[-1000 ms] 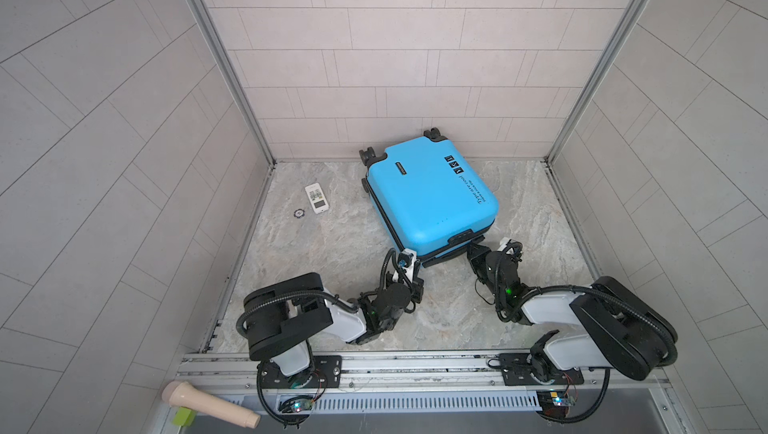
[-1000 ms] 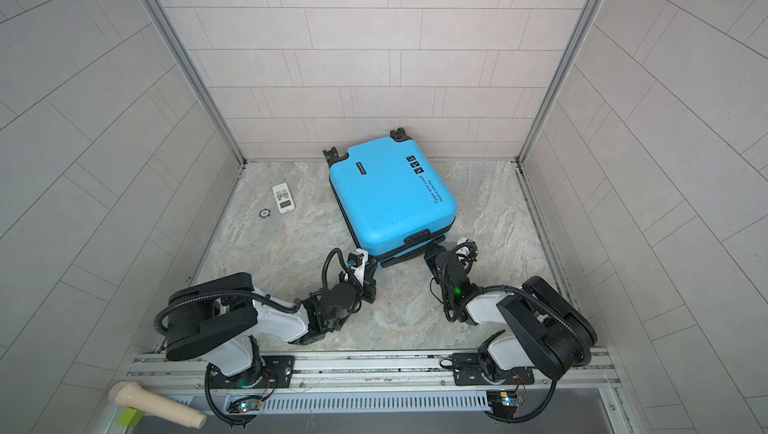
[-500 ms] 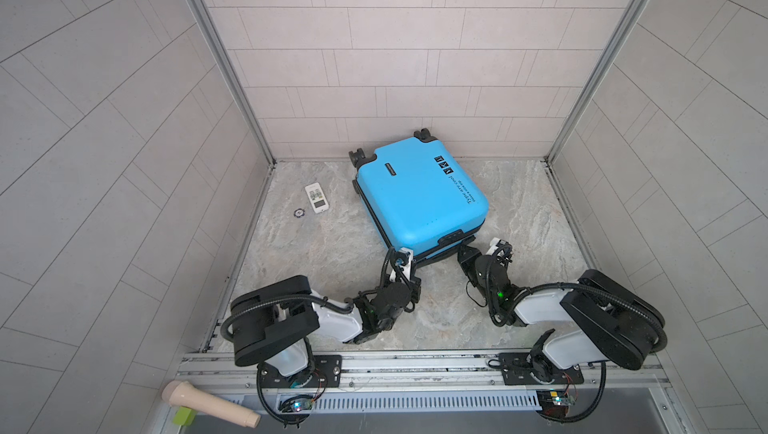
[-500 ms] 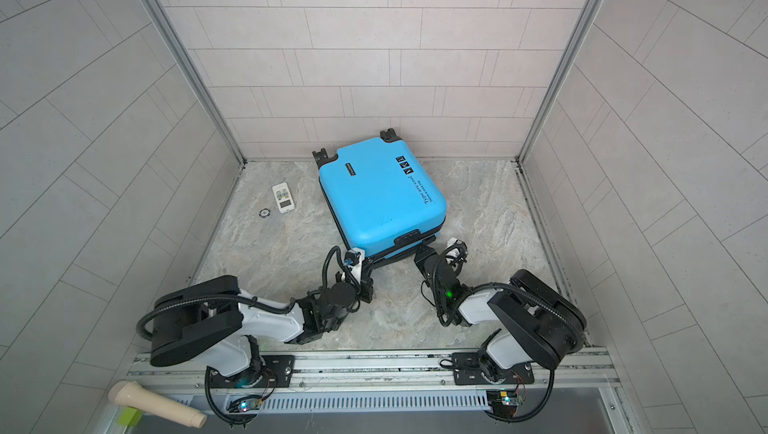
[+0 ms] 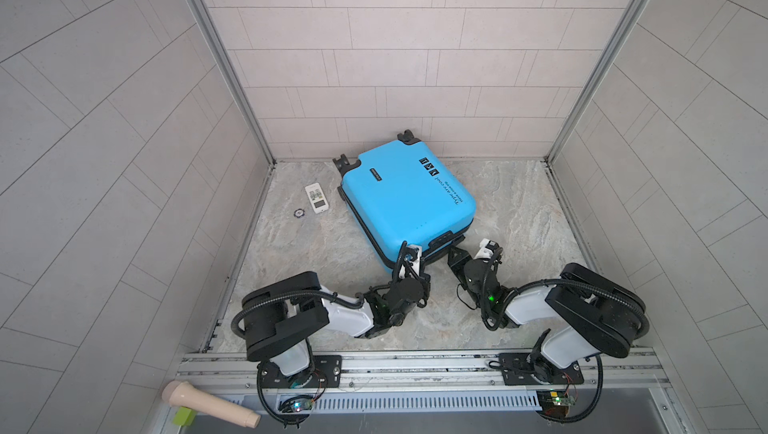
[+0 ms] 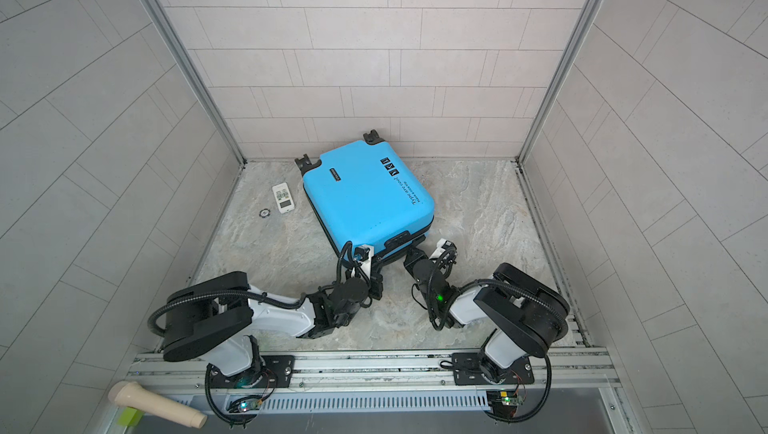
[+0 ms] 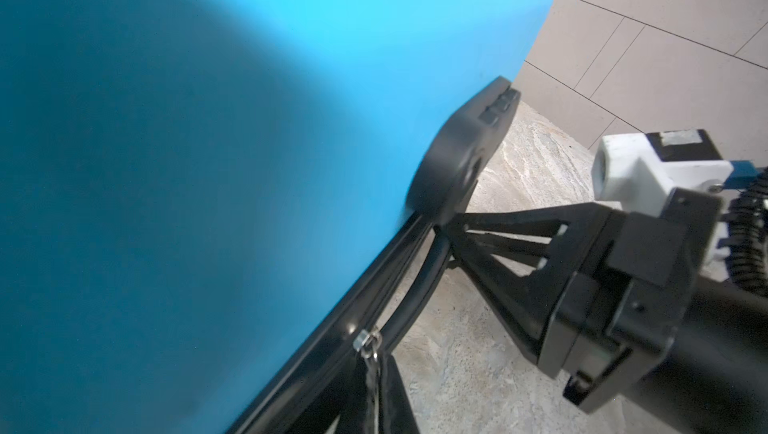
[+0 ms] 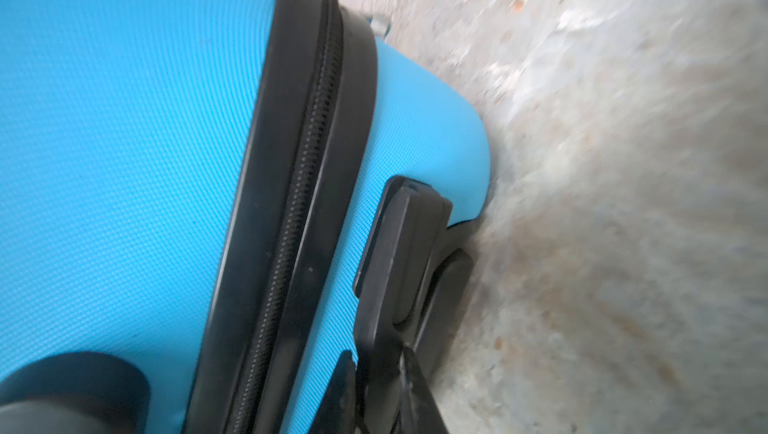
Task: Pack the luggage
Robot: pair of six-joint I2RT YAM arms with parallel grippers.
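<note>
Luggage (image 5: 407, 203): closed, flat on the floor (image 5: 519, 211), centre of both top views.
Left gripper (image 7: 374, 373): pinched onto the zipper pull (image 7: 368, 342).
Right gripper (image 7: 451, 226): clamped on the black handle (image 8: 399, 261).

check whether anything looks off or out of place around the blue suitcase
The luggage lies closed, turned at an angle to the back wall. A small white remote-like device and a little round piece sit loose on the floor beside it, unpacked. No damage or spill shows.
</note>
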